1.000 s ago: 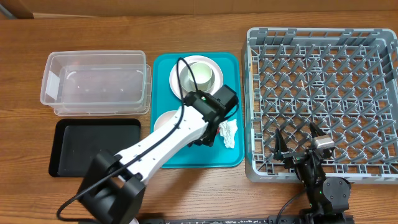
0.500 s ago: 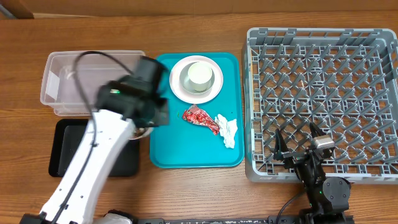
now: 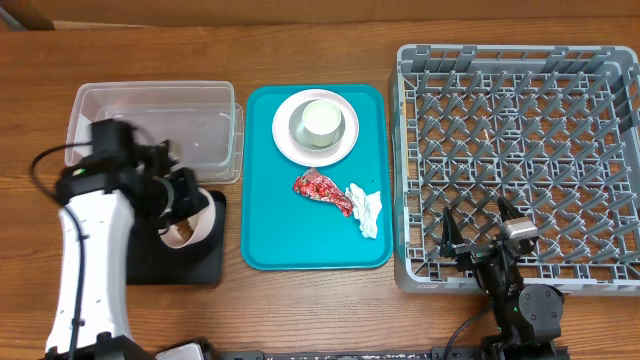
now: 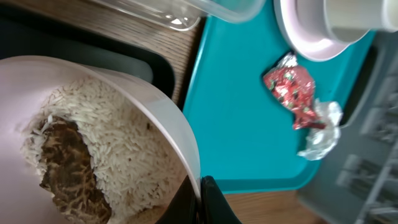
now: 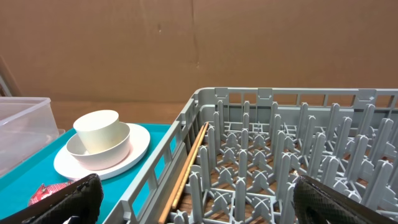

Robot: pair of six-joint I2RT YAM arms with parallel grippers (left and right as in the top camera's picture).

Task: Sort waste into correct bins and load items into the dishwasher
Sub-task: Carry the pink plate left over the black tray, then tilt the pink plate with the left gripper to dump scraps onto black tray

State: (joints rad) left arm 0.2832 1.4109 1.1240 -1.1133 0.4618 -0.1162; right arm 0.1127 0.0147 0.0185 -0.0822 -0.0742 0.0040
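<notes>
My left gripper [image 4: 200,194] is shut on the rim of a pale bowl [image 3: 197,207] holding white rice [image 4: 118,158] and a brown scrap [image 4: 62,163]. The bowl hangs tilted over the right part of the black tray [image 3: 195,262], just below the clear tub [image 3: 150,130]. On the teal tray [image 3: 270,230] lie the red wrapper [image 3: 322,188] and the white napkin [image 3: 367,211]. A plate [image 3: 284,135] at its far end carries a second bowl with a cup [image 3: 322,118] in it. My right gripper [image 3: 482,235] stands open over the grey dish rack's [image 3: 520,150] front edge, holding nothing.
A thin wooden stick [image 5: 189,165] lies along the rack's left inner wall. The rack's upright pegs [image 5: 273,155] fill the space in front of my right gripper. Bare wooden table [image 3: 300,310] runs along the near edge.
My left arm has swung left from the teal tray, carrying the rice bowl past the tub's corner to over the black tray. The wrapper and napkin are now uncovered. The right arm has not moved.
</notes>
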